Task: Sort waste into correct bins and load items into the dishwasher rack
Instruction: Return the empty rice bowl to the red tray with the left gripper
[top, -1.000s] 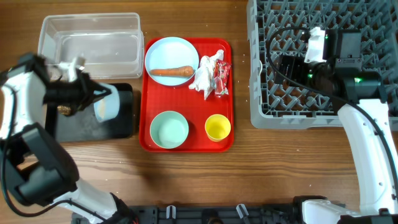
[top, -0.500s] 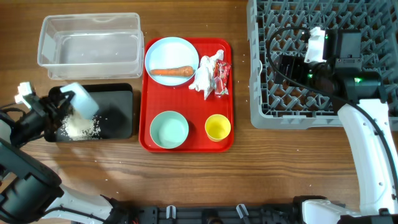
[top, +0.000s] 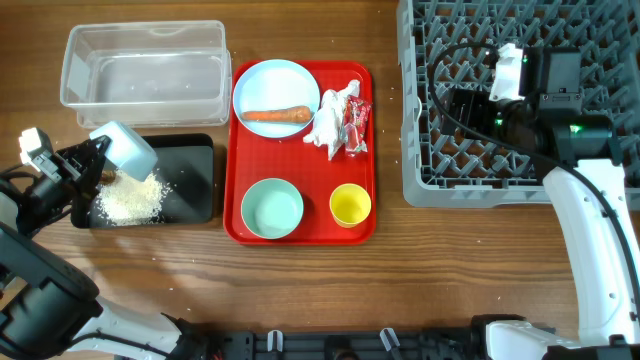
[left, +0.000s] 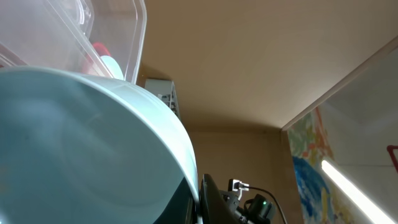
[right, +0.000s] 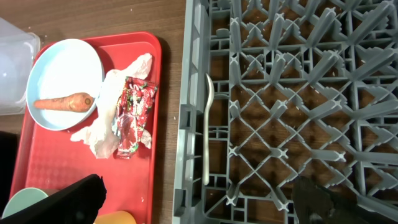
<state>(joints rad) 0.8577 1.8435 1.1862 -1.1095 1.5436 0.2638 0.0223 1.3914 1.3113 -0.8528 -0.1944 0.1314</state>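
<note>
the left fingers (top: 92, 162) seem pinched on the rim of the small bowl (top: 125, 148), though the grip itself is hidden. the bowl hangs tipped, mouth down toward the rice (top: 128, 200) heaped on the black tray (top: 190, 175) just beneath. the rack (top: 440, 150) lies far right, under the right fingers (right: 68, 200), which are spread wide and empty.

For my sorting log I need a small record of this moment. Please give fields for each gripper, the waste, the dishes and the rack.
left gripper: shut on small bowl, tilted over black tray
rice: heaped in black tray
carrot: on blue plate, red tray
wrappers: on red tray, beside blue plate
green bowl, yellow cup: on red tray
right gripper: open, above rack
</note>
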